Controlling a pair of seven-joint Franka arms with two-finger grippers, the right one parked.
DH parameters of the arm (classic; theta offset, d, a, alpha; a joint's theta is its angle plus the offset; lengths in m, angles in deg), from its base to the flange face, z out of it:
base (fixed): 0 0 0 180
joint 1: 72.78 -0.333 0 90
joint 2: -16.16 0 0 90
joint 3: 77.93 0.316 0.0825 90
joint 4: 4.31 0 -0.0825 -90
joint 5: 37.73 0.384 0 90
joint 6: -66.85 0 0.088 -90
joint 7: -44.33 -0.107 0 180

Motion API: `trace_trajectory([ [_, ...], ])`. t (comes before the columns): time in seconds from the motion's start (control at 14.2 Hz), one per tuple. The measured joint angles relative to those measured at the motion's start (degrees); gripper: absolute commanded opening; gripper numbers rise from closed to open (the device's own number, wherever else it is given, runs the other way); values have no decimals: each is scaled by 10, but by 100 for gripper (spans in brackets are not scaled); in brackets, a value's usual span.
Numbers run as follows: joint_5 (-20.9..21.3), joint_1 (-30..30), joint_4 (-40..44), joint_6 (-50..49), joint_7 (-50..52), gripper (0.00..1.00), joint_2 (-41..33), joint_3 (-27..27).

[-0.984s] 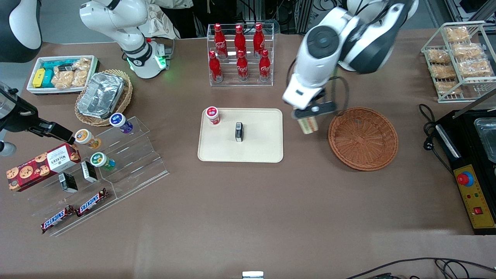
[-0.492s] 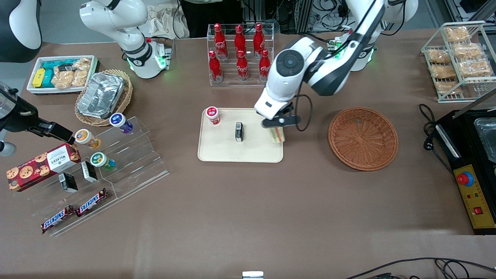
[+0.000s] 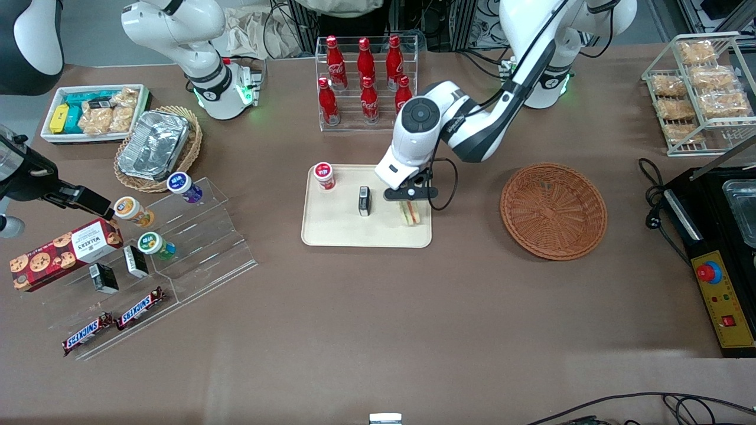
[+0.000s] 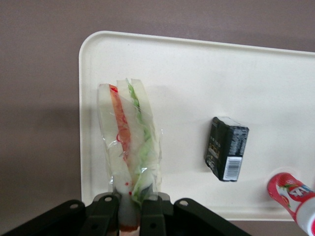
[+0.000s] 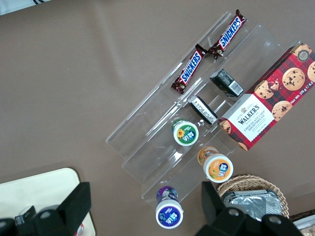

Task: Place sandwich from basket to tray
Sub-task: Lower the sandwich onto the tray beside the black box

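My left gripper (image 3: 409,203) is shut on the sandwich (image 3: 409,213), a wrapped wedge with red and green filling, and holds it over the cream tray (image 3: 342,233), near the tray's end toward the round basket. In the left wrist view the sandwich (image 4: 129,138) hangs from the gripper (image 4: 129,216) above the tray (image 4: 192,73), close to its corner. The round reddish-brown basket (image 3: 553,211) stands empty beside the tray, toward the working arm's end of the table.
On the tray stand a small black box (image 3: 364,200) and a red-capped cup (image 3: 323,175). A rack of red cola bottles (image 3: 366,82) stands farther from the front camera than the tray. An acrylic stand with snacks (image 3: 147,260) lies toward the parked arm's end.
My left gripper has carried the sandwich from beside the round basket over the tray's rim and lowered it toward the tray surface.
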Motion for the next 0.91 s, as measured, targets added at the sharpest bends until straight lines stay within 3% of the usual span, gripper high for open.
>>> trace_trajectory([
  [0.42, 30, 0, -4, 29, 0, 0, 28, 10],
  [0.49, 32, 0, -8, 41, 0, 14, 32, 10],
  [0.56, 33, 1, -11, 51, 0, 44, 36, 10],
  [0.63, 34, 1, -14, 55, 0, 83, 38, 10],
  [0.7, 35, 0, -15, 57, -1, 99, 38, 10],
  [0.91, 38, -1, -14, 59, -1, 99, 36, 12],
])
